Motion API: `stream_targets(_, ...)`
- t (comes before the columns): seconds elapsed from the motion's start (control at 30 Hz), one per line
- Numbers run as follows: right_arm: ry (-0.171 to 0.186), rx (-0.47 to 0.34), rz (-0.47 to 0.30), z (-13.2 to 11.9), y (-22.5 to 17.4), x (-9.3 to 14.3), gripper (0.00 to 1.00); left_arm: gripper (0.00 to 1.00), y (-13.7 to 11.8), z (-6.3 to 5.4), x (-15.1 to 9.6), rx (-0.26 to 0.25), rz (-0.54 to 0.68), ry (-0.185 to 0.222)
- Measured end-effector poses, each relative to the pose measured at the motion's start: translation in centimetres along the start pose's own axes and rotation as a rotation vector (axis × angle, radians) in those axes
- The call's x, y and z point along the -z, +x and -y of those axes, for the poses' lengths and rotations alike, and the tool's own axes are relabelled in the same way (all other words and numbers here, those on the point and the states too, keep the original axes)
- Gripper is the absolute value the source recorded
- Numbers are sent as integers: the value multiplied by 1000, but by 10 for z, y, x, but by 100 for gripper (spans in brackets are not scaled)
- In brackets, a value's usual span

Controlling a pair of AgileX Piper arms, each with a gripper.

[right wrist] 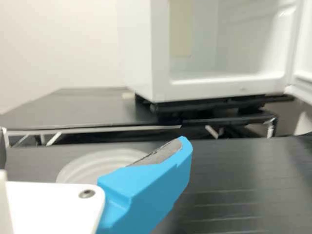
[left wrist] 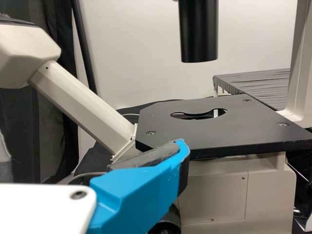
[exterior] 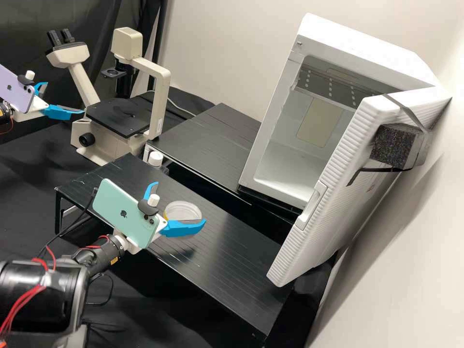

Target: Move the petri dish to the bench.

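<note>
A clear round petri dish (exterior: 184, 210) is on the slatted black bench (exterior: 227, 263), beside my right gripper (exterior: 180, 203). That gripper's blue fingers stand wide apart, one on either side of the dish as seen from above; whether they touch it I cannot tell. In the right wrist view the dish (right wrist: 90, 165) lies partly hidden behind one finger of the right gripper (right wrist: 92, 148). At the far left, my left gripper (exterior: 65, 98) is open beside the microscope, holding nothing. The left wrist view has the left gripper (left wrist: 92, 148) near the microscope stage (left wrist: 214, 131).
A microscope (exterior: 157, 101) stands at the back left. Behind the front bench, a white chamber (exterior: 270, 111) has its door (exterior: 333, 208) swung out over the bench's right end. A white-capped bottle (exterior: 155, 159) stands in the gap between the benches.
</note>
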Motion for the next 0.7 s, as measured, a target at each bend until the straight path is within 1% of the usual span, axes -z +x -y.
stream_targets(0.1, -2, -38, -4, -13, -10, 4, 100, 100, 0, 0, 0, 0, 0, 0)
stream_targets(0.13, 8, -55, -10, -19, -14, 5, 100, 100, 0, 0, 0, 0, 0, 0)
stream_targets(0.17, -3, -64, -18, -23, -17, 6, 100, 100, 0, 0, 0, 0, 0, 0)
stream_targets(0.3, 21, -131, -55, -47, -31, 6, 100, 100, 0, 0, 0, 0, 0, 0)
stream_targets(0.33, 18, -136, -67, -49, -33, 6, 100, 100, 0, 0, 0, 0, 0, 0)
stream_targets(0.37, 25, -142, -80, -52, -35, 6, 100, 100, 0, 0, 0, 0, 0, 0)
stream_targets(0.47, 61, -152, -86, -56, -37, 5, 100, 100, 0, 0, 0, 0, 0, 0)
stream_targets(0.6, 132, -114, -89, -55, -39, 4, 100, 100, 0, 0, 0, 0, 0, 0)
stream_targets(0.7, 157, -106, -92, -54, -39, 5, 100, 100, 0, 0, 0, 0, 0, 0)
